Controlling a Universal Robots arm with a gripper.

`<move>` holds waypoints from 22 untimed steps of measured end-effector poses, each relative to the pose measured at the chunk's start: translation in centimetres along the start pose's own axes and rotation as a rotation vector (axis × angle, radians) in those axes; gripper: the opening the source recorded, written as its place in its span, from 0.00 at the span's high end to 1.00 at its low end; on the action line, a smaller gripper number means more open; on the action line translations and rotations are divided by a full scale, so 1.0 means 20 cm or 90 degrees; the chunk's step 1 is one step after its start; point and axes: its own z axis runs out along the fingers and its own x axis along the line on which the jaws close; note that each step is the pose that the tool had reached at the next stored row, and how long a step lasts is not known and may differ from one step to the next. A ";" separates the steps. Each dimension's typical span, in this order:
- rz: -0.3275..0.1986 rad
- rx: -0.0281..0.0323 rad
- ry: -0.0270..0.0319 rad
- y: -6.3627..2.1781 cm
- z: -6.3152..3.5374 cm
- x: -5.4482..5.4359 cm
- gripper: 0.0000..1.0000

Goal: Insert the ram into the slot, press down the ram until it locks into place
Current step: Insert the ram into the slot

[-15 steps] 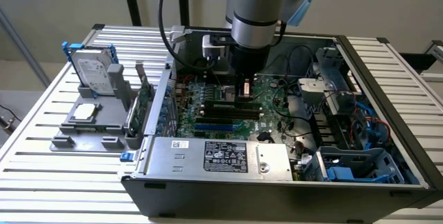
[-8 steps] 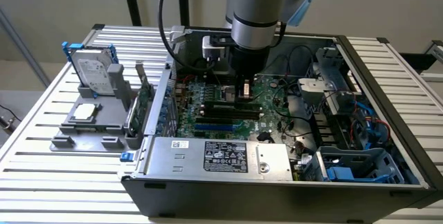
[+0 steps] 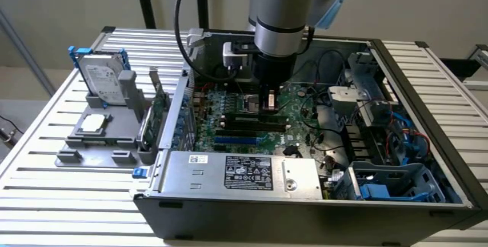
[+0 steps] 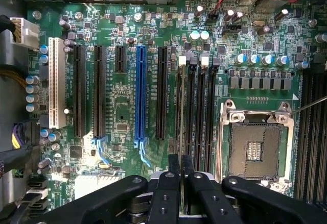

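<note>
Exterior view: the arm reaches into the open computer case (image 3: 305, 212) on the slatted worktop (image 3: 46, 201). The pincer (image 3: 268, 105) stands low over the far side of the black memory slots (image 3: 248, 124).

Wrist view: the pincer clenches the ram (image 4: 180, 106), seen edge-on. It lies along the memory slot nearest the blue slot (image 4: 140, 96). Seating cannot be told.

Arm (image 3: 286, 12): silver-grey cylindrical segments, pale blue joint cap (image 3: 333, 4), black wrist section. Black cable (image 3: 182, 24) looped alongside. White block (image 3: 233, 54) on the wrist mount. Tool (image 4: 180, 158): matte black linkage bars, rounded ends, small round pivot screws.
</note>
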 end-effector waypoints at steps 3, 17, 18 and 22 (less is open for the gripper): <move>0.000 0.0006 0.0005 0.000 0.007 0.00 0.87; 0.001 0.0015 0.0027 0.000 0.028 0.00 0.87; 0.001 0.0015 0.0028 0.000 0.029 0.00 0.87; 0.005 0.0020 0.0038 0.000 0.033 0.00 0.87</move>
